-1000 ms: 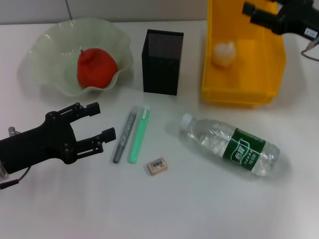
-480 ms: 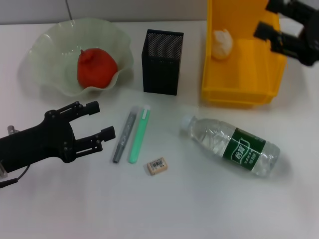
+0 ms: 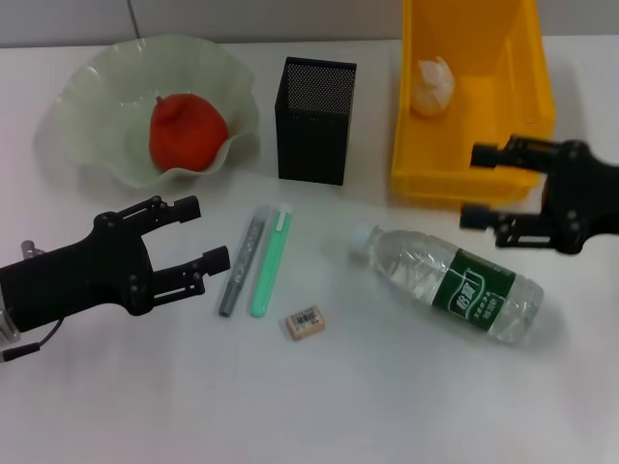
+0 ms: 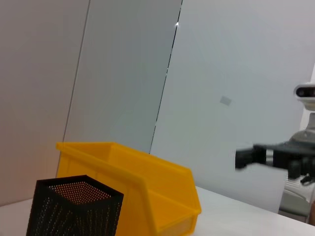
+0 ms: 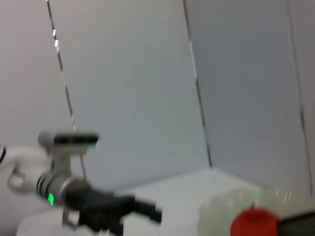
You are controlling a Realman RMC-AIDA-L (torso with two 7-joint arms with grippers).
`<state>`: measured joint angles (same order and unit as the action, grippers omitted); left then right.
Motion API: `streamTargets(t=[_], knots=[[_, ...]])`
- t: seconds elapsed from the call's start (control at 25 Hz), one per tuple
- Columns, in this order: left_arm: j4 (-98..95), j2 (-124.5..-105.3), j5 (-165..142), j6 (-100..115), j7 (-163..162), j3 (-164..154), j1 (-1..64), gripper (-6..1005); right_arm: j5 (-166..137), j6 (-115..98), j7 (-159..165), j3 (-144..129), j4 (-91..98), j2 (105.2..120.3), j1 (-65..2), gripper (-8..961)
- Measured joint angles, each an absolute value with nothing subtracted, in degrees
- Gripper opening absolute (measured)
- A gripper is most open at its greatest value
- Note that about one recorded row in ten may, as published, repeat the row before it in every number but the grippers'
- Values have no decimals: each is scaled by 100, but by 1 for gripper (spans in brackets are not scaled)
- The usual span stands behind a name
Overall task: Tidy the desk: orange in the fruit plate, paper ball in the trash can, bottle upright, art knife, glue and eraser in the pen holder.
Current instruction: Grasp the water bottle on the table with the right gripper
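In the head view you have the right gripper [image 3: 471, 186] at the right edge of the frame, hanging just in front of the trash can [image 3: 472, 155] and above the bottle's [image 3: 447, 281] far end; its jaws are spread wide and hold nothing. The left gripper [image 3: 205, 232] sits at the lower left, its jaws likewise apart and empty, tips just left of two slim items lying side by side on the white worktop [image 3: 387, 387]: a grey pen-like stick [image 3: 240, 263] and a green stick [image 3: 270, 260].

The paper ball [image 3: 433, 85] lies inside the trash can at the upper right, against its left wall. The orange [image 3: 187, 130] rests in the fruit plate [image 3: 97, 87] at the upper left. The pen holder [image 3: 315, 120] stands upright at top centre, between plate and bin, and you can see no contents in it from here. The bottle lies on its side at centre right, cap pointing toward the upper left. The eraser [image 3: 305, 323] lies flat below the green stick, barcode sticker up, apart from everything else.

The left wrist view shows you the pen holder [image 4: 74, 206] with the trash can [image 4: 142, 187] behind it.
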<state>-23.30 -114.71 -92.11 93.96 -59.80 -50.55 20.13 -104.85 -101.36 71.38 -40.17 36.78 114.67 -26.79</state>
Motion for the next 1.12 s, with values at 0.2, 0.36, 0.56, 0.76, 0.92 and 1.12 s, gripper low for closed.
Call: streamTargets(t=[0.2, 0.36, 0.56, 0.76, 0.92, 1.12], knots=[[-2323, -11488, -9220, 9386, -5965, -5065, 2023, 801, -11078, -9998, 7149, -4020, 3683, 11494, -2824, 792], [-2320, -11501, -9220, 9335, -5952, -5064, 2004, 802, -11299, -9873, 7416, -4026, 3834, 11504, -2920, 791], [-2320, -11505, -9222, 9267, -5944, -5066, 1979, 801, -11740, -9823, 8694, -4125, 4584, 11495, -3246, 791], [-2320, -11510, -9227, 9272, -5871, -5086, 1969, 801, -12558, -9894, 10159, -4457, 5173, 11386, -3891, 790], [-2320, -11514, -9229, 9271, -5840, -5134, 1969, 801, -13452, -9940, 10995, -4897, 5236, 11323, -4483, 790], [-2320, -11534, -9229, 9280, -5793, -5133, 1968, 801, -14363, -10029, 11623, -5408, 5240, 11334, -5035, 791]])
